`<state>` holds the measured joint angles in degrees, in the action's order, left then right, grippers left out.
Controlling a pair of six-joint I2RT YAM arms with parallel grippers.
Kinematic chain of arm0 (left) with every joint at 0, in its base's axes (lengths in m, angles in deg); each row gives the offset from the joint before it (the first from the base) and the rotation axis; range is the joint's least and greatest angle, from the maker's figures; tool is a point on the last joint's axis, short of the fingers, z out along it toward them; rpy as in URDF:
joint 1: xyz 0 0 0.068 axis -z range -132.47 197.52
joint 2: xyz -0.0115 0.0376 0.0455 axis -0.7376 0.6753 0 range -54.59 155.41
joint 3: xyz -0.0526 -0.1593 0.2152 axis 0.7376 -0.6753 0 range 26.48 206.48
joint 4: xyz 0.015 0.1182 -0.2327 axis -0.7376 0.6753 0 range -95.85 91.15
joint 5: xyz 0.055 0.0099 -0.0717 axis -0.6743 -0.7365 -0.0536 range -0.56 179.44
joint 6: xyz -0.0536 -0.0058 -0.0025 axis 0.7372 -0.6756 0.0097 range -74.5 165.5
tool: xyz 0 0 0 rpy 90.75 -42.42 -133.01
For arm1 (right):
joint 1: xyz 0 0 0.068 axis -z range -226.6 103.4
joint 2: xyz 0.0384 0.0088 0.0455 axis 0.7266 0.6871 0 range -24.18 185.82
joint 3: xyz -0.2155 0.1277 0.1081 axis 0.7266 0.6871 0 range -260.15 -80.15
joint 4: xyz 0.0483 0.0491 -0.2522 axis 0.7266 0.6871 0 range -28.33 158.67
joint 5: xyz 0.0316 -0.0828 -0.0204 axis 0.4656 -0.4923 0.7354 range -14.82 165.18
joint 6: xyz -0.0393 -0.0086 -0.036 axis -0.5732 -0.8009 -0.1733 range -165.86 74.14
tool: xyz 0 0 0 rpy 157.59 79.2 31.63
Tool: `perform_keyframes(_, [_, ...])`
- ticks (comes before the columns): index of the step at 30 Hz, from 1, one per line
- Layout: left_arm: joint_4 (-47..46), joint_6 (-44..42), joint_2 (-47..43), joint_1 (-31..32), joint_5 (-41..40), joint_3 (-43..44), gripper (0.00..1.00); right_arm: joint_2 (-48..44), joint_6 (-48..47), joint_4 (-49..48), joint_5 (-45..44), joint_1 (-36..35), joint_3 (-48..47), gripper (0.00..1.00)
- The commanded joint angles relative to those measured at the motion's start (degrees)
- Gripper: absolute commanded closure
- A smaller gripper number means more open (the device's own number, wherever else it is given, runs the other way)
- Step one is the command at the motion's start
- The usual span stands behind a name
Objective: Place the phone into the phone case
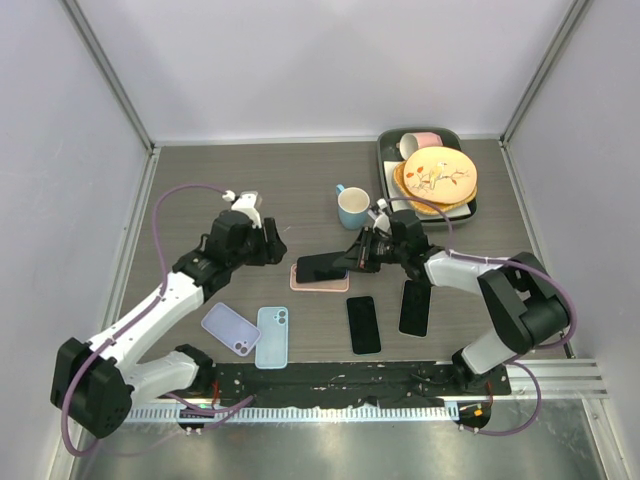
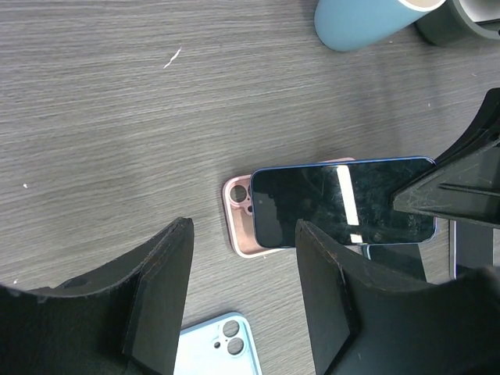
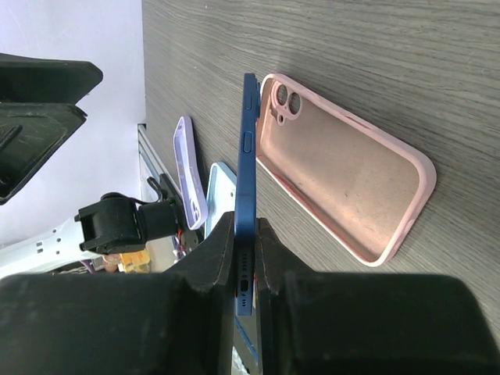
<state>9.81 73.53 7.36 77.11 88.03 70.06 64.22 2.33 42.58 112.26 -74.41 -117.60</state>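
Note:
A blue phone (image 1: 322,266) with a dark screen hangs just above the pink phone case (image 1: 318,281) at the table's middle. My right gripper (image 1: 366,252) is shut on the phone's right end; in the right wrist view the phone (image 3: 248,156) is pinched edge-on between the fingers, beside the hollow pink case (image 3: 344,168). My left gripper (image 1: 272,243) stands open just left of the case with nothing between its fingers (image 2: 160,281). In the left wrist view the phone (image 2: 344,201) covers most of the case (image 2: 242,219).
A pale blue case (image 1: 272,336) and a lilac case (image 1: 230,328) lie front left. Two dark phones (image 1: 363,324) (image 1: 415,307) lie front right. A blue mug (image 1: 352,207) stands behind the case. A tray (image 1: 386,158) with plates and a pink cup sits back right.

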Motion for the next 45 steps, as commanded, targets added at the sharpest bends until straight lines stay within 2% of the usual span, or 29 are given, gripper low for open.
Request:
perform_keyframes(1, [-3.8, 0.1, 0.0, 0.1, 0.7, -0.9, 0.41, 0.3, 0.2, -3.6, 1.0, -0.3, -1.4, 0.99])
perform_keyframes(29, [-3.6, 0.1, 4.1, 0.1, 0.5, -1.6, 0.41, 12.2, 3.1, 0.5, -1.7, -0.5, -0.7, 0.99])
perform_keyframes(36, [-4.3, -0.3, 6.1, 0.1, 1.2, -1.8, 0.41, 16.4, -1.2, 1.9, -3.2, -0.7, -1.4, 0.99])
perform_keyframes(45, [-5.1, -1.0, 10.2, 0.2, 8.1, -0.3, 0.43, 18.2, -7.9, 8.7, -5.0, -0.8, -3.1, 0.99])
